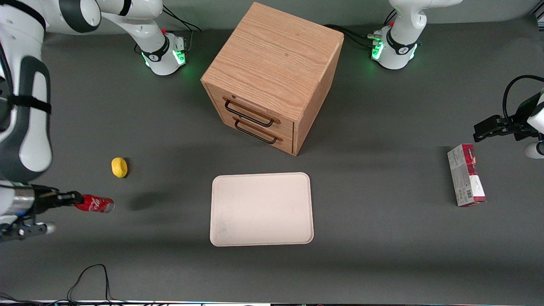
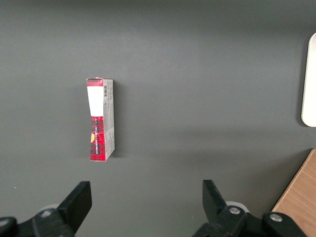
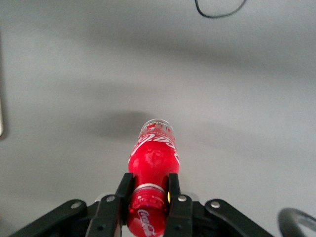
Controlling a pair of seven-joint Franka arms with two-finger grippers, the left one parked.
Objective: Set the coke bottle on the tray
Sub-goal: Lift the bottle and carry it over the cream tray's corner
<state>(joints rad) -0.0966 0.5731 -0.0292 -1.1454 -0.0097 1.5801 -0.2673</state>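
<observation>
The coke bottle (image 1: 94, 204) is a slim red bottle with white script and a silvery base. My right gripper (image 1: 70, 199) is shut on its cap end and holds it upright above the table, at the working arm's end, with its shadow on the mat beside it. In the right wrist view the bottle (image 3: 153, 158) sticks out from between the black fingers (image 3: 174, 190) of the gripper (image 3: 148, 187), base pointing away. The pale cream-pink tray (image 1: 262, 209) lies flat in the middle of the table, nearer to the front camera than the cabinet.
A yellow lemon (image 1: 119, 167) lies on the mat close to the bottle, farther from the front camera. A wooden drawer cabinet (image 1: 272, 76) stands above the tray. A red-and-white carton (image 1: 466, 174) lies toward the parked arm's end; it also shows in the left wrist view (image 2: 100, 119).
</observation>
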